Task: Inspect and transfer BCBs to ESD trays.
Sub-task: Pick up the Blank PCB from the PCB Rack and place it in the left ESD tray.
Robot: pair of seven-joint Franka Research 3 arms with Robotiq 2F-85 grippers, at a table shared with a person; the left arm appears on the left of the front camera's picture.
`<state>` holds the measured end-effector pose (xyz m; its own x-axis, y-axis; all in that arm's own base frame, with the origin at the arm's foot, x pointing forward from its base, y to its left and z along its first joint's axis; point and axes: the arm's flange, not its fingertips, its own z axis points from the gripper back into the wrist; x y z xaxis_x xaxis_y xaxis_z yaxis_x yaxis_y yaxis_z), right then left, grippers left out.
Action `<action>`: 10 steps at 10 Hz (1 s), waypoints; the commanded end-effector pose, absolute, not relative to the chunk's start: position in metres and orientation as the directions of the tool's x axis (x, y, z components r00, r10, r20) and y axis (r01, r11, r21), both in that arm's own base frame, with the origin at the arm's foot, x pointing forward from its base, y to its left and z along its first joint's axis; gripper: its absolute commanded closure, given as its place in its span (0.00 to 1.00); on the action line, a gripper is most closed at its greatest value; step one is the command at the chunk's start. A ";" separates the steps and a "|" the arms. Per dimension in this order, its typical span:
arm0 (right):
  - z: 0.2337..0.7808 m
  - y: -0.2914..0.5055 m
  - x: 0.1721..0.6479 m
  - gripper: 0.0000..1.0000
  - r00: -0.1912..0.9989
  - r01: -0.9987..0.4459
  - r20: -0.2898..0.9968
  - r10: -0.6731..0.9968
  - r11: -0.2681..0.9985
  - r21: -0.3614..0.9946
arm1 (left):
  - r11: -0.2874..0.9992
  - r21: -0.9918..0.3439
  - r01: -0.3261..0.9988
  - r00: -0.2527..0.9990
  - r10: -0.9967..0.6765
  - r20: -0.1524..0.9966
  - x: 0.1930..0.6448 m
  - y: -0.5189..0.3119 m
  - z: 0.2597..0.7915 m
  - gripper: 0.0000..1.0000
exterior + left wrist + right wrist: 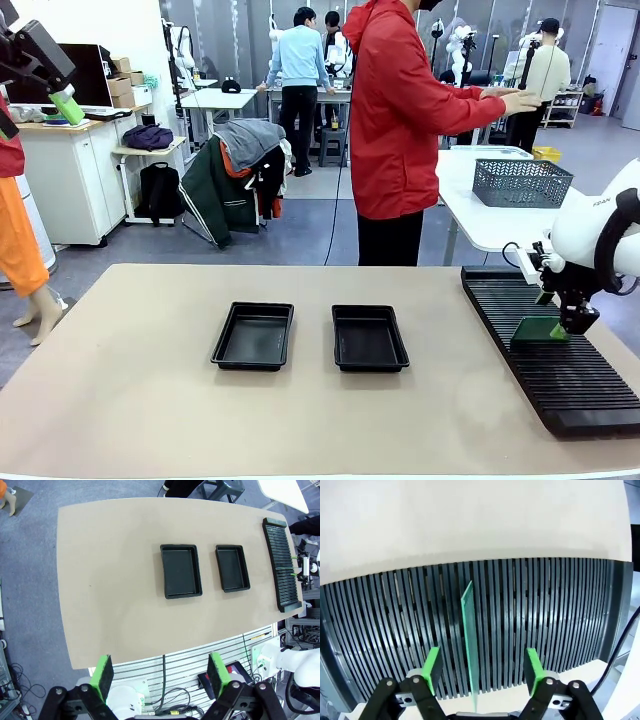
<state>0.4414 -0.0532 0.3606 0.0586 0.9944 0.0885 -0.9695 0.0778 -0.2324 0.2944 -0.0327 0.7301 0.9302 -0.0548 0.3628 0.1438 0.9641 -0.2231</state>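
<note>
With the right gripper [482,661] part-open astride the BCB [469,630] standing on edge in the slotted rack [550,610] at 3 o'clock on the tabletop [150,400], pads [433,664] clear of both faces, centre it, pinch squarely, lift straight up; the left gripper [159,674] hangs wide open, empty.

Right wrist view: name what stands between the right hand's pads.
A thin green BCB, on edge in the slotted rack, touching neither pad, seen in the right wrist view.
</note>
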 end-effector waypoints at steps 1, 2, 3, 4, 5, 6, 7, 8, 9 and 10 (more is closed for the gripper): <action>0.354 -0.058 0.439 0.26 0.021 -0.970 0.095 0.995 0.044 -0.237 | 0.964 -0.223 0.143 0.930 -0.054 0.363 0.294 -0.033 0.730 0.00; 0.354 -0.058 0.438 0.30 0.020 -0.971 0.085 0.996 0.039 -0.236 | 0.964 -0.223 0.143 0.930 -0.054 0.363 0.294 -0.033 0.730 0.00; 0.354 -0.057 0.437 0.37 0.010 -0.970 0.083 0.996 0.030 -0.241 | 0.964 -0.223 0.143 0.930 -0.054 0.363 0.294 -0.033 0.730 0.00; 0.354 -0.056 0.438 0.41 0.004 -0.971 0.082 0.997 0.023 -0.238 | 0.964 -0.223 0.143 0.930 -0.054 0.363 0.294 -0.033 0.730 0.00; 0.354 -0.056 0.440 0.48 -0.002 -0.973 0.078 0.997 0.016 -0.232 | 0.964 -0.223 0.143 0.930 -0.054 0.363 0.294 -0.033 0.730 0.00; 0.355 -0.055 0.441 0.52 -0.007 -0.974 0.070 0.998 0.009 -0.225 | 0.964 -0.223 0.143 0.930 -0.054 0.363 0.294 -0.033 0.730 0.00; 0.355 -0.055 0.440 0.59 -0.009 -0.976 0.065 0.998 0.005 -0.216 | 0.964 -0.223 0.143 0.930 -0.054 0.363 0.294 -0.033 0.730 0.00; 0.355 -0.056 0.442 0.63 -0.007 -0.979 0.057 0.998 0.005 -0.203 | 0.964 -0.223 0.143 0.930 -0.054 0.363 0.294 -0.033 0.730 0.00; 0.354 -0.057 0.442 0.70 -0.012 -0.981 0.059 0.998 0.000 -0.196 | 0.964 -0.223 0.143 0.930 -0.054 0.363 0.294 -0.033 0.730 0.00; 0.353 -0.057 0.443 0.74 -0.013 -0.983 0.059 0.998 -0.002 -0.184 | 0.964 -0.223 0.143 0.930 -0.054 0.363 0.294 -0.033 0.730 0.00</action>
